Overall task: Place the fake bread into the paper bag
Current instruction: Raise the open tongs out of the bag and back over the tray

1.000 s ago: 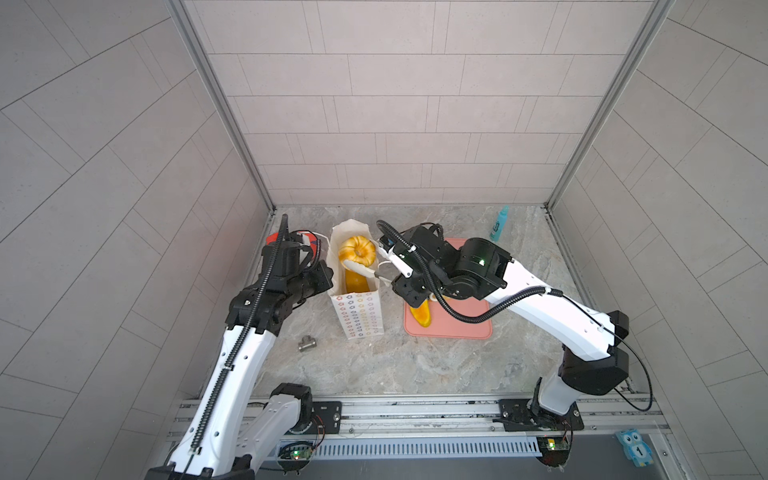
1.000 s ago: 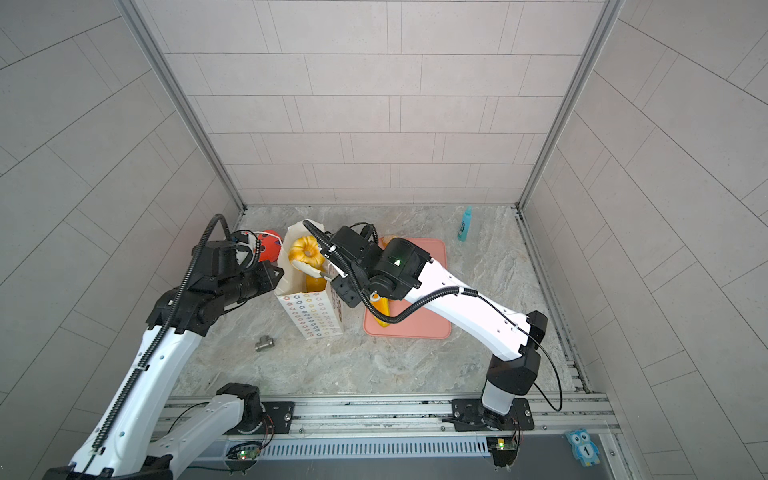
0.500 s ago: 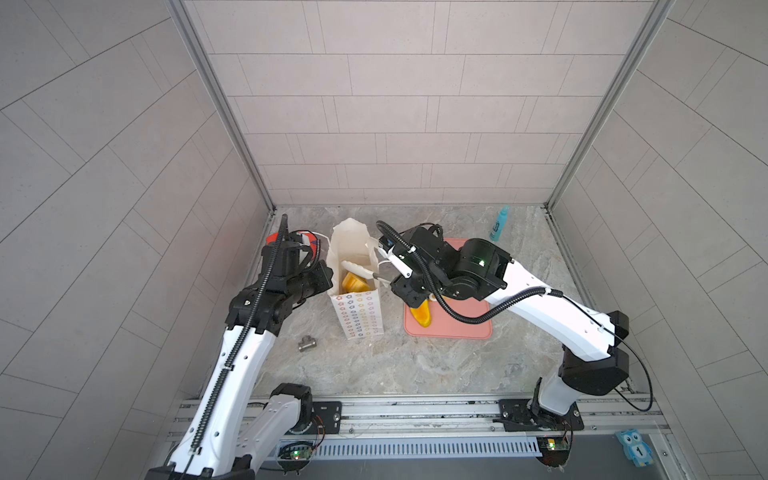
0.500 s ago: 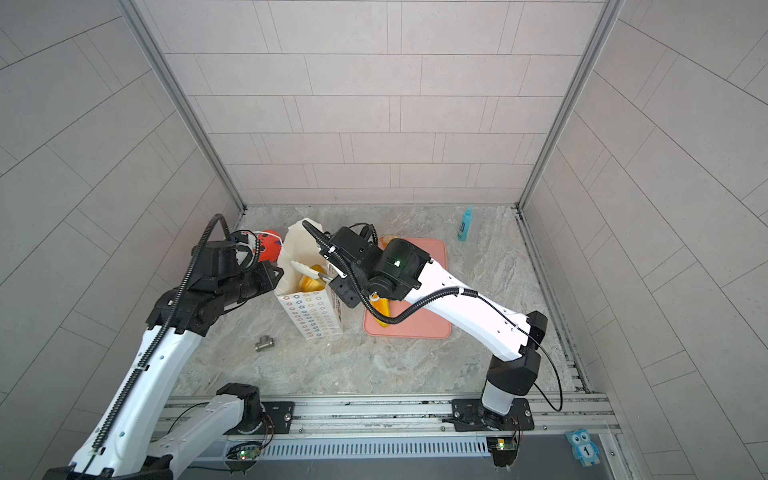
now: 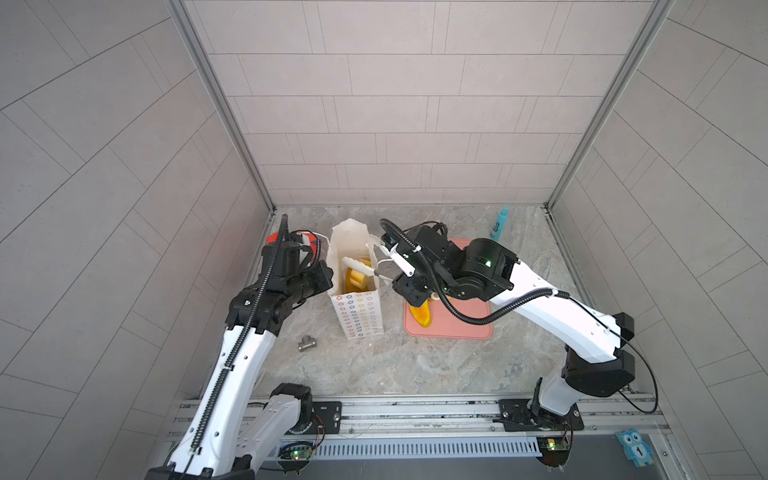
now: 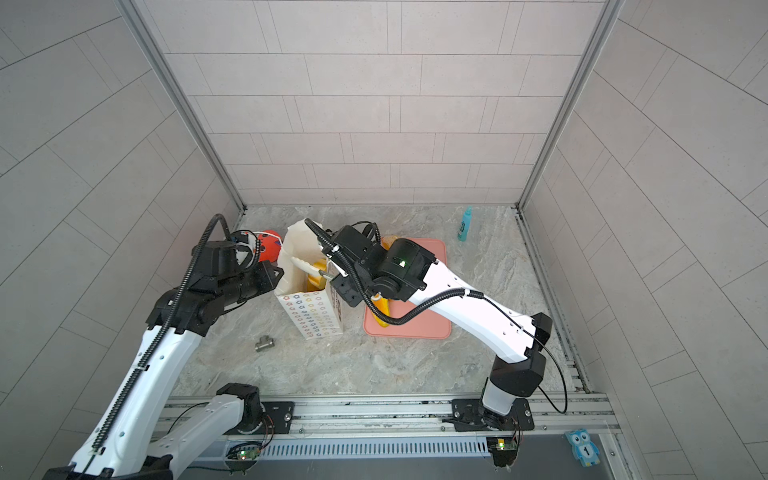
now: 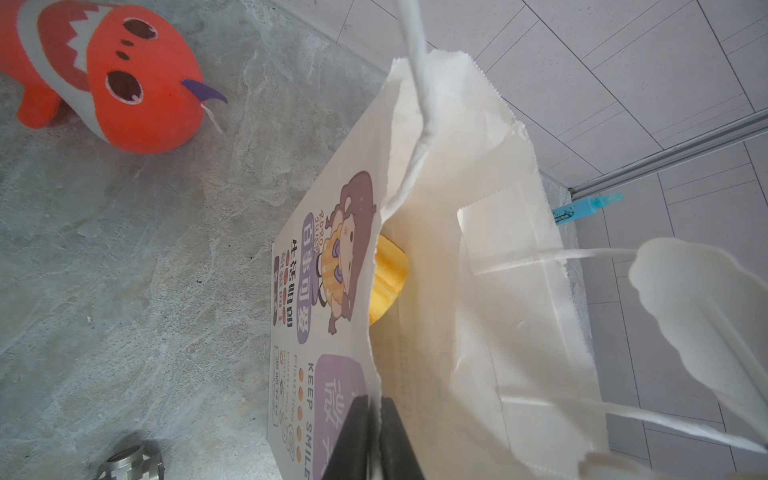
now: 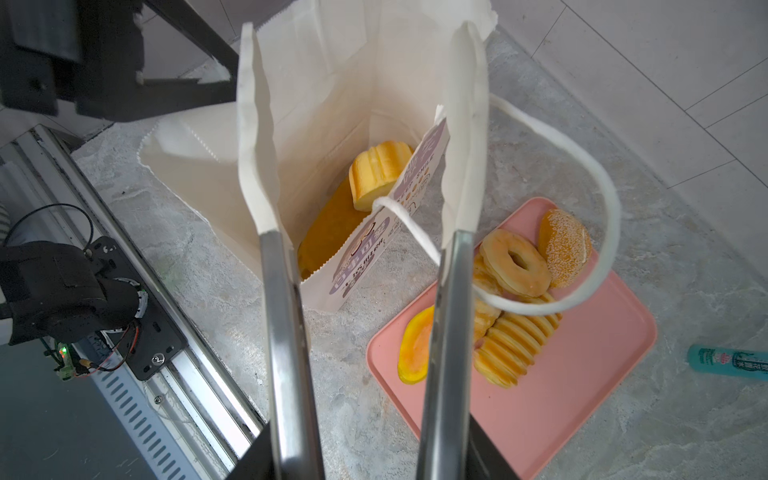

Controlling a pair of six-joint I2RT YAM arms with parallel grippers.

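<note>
Paper bag (image 5: 360, 316): we found it upright, centre-left in both top views, with a ridged roll (image 8: 380, 174) and a long loaf (image 8: 332, 224) inside. Other bread (image 8: 515, 262): on the pink tray (image 8: 582, 374) just right of the bag. Grippers: the left gripper (image 7: 376, 403) pinched the bag's rim. The right gripper (image 8: 360, 41) had its fingers apart and empty over the mouth.

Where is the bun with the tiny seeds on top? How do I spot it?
Look for the flat pink tray next to the tall white paper bag. On it, the bun sits right beside a ring donut. It is the only round brown one with no hole and tiny pale seeds all over its top.
</note>
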